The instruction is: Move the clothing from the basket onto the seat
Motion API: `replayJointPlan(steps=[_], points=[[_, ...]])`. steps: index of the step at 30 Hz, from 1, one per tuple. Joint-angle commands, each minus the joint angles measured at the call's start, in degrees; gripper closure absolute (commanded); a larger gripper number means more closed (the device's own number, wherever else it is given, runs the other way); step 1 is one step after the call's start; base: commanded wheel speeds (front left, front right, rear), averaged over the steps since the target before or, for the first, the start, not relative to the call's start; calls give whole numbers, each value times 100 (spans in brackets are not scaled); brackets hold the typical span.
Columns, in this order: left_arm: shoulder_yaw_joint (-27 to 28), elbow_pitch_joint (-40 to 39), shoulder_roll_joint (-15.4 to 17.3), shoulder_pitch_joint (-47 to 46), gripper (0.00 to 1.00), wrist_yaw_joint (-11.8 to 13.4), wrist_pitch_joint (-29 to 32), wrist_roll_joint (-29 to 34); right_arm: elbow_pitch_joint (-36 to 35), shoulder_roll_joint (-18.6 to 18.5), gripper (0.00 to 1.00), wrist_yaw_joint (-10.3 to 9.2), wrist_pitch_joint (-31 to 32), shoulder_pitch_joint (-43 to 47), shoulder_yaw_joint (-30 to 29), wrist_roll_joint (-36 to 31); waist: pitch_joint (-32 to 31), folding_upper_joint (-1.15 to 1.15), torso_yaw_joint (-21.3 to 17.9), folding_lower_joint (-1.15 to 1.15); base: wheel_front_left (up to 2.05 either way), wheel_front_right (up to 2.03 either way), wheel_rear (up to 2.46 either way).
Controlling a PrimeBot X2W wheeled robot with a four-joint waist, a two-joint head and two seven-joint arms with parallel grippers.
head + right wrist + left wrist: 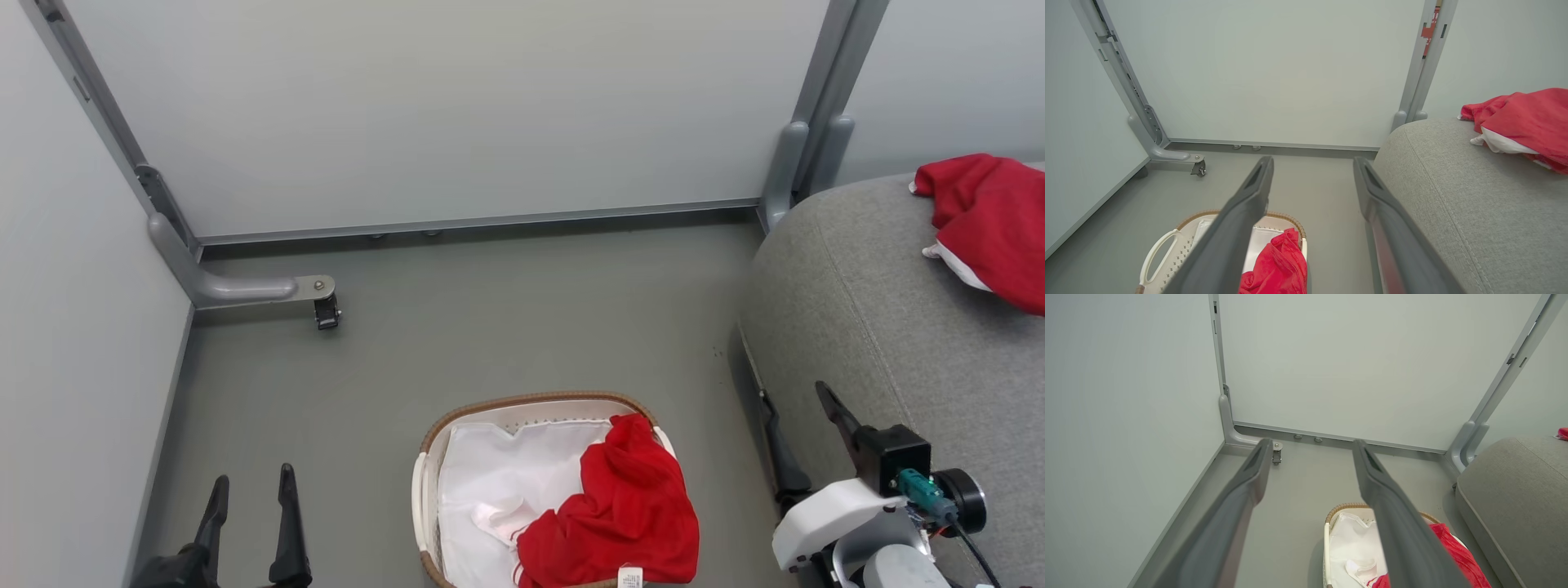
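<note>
Head view: right gripper (792, 390) at 4 o'clock and left gripper (251, 478) at 7 o'clock, both with jaws spread and empty. The basket (522, 399) at 6 o'clock holds a red garment (629, 506), a striped white piece (500, 523) and the liner (490, 457), and a second garment (992, 220) lies on the seat (882, 327) at 2 o'clock. Left wrist view: fingers parted over bare floor, basket (1347, 506) at 5 o'clock. Risk judged: a deep pinch could drag the liner out with the cloth. Right wrist view: fingers released, one just beside the seat (1453, 183) flank at 4 o'clock, red garment (1278, 265) at 6 o'clock. Risk judged: a swing basketward may snag upholstery or leave the striped piece behind.
</note>
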Motion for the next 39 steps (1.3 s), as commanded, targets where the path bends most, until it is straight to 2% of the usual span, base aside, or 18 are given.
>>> replayJointPlan(steps=[1, 18, 39], points=[[82, -55, -23, 106, 0, -11, -2, 73, -47, -22, 0, -8, -27, 66, 75, -14, -29, 0, -112, 0, 0, 0, 0], [301, -19, -240, 92, 0, -305, -3, 348, -44, -22, 0, -8, -27, 144, 252, 150, -14, 0, -200, 0, 0, 0, 0], [376, 106, -321, 58, 0, -448, -3, 495, 1, -22, 0, -8, -28, 134, 298, 198, 26, 0, -212, 0, 0, 0, 0]])
